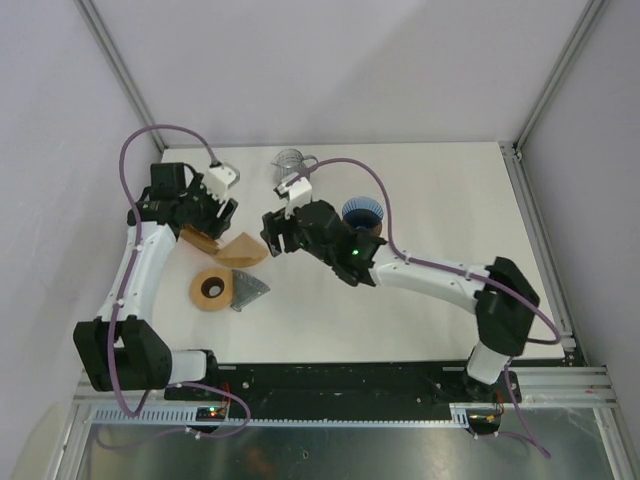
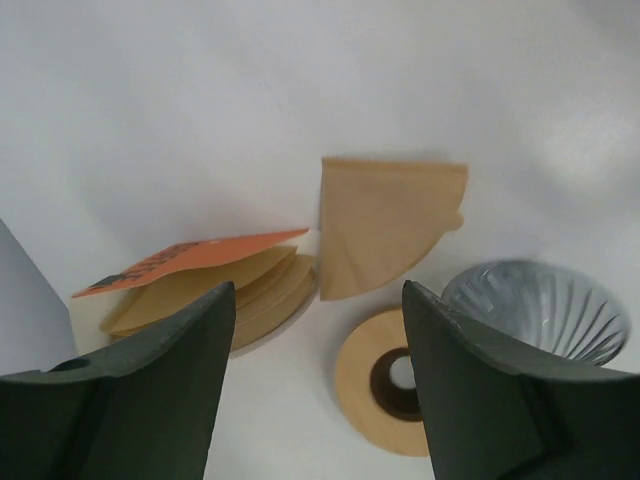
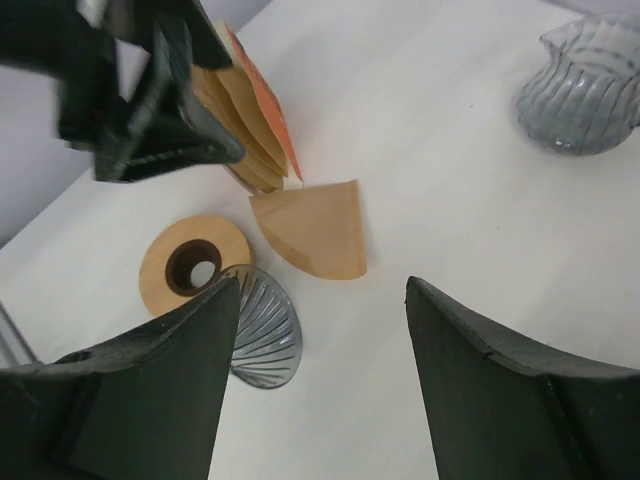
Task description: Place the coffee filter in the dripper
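Filter (image 3: 315,230) lies flat on the table (image 3: 480,180), just beside the dripper (image 3: 262,325). Left gripper (image 2: 318,300) and right gripper (image 3: 322,285) both gape wide, holding nothing. Thin floppy paper, I'd pinch 1 edge.

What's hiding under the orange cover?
A fanned stack of brown paper filters sits under the orange cover. The cover hides their tops, so how many there are cannot be told.
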You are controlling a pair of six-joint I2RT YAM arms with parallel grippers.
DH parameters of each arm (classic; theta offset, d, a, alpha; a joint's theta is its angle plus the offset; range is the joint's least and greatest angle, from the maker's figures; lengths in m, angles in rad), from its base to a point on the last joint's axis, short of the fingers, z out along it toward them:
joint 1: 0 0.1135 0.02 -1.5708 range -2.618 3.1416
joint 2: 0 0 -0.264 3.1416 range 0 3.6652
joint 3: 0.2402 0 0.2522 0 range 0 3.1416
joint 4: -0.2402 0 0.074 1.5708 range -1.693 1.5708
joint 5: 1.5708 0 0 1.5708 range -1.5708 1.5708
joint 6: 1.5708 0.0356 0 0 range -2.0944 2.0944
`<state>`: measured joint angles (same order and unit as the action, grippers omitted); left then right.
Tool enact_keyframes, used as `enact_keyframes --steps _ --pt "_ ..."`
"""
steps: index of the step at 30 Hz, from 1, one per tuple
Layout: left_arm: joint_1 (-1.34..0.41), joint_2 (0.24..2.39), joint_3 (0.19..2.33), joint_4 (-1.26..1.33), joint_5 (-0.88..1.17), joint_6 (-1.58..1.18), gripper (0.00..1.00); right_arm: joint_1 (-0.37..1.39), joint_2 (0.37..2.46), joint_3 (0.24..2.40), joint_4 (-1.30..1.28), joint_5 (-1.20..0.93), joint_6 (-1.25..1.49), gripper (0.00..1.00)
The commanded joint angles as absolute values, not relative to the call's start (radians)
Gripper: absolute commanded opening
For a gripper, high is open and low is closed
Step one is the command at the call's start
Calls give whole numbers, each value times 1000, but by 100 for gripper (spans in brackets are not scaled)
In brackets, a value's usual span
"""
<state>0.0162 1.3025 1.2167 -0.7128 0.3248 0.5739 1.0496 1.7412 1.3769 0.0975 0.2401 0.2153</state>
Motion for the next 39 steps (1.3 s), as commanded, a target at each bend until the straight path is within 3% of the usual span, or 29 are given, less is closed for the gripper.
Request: enact_keyframes --steps 1,5,11,20,39 --pt "110 1304 1129 -710 483 1055 75 1053 1590 1350 48 213 153 72" --pt "214 1324 1053 -710 651 1359 79 1051 1519 1309 26 195 125 73" --pt "239 1361 917 -706 699 1708 79 1053 1460 1270 23 194 105 73" --pt "216 1483 906 -627 714 1642 67 1057 1421 1232 32 203 91 73" --pt "119 1558 822 -384 552 1558 62 1053 1389 1209 17 215 69 74"
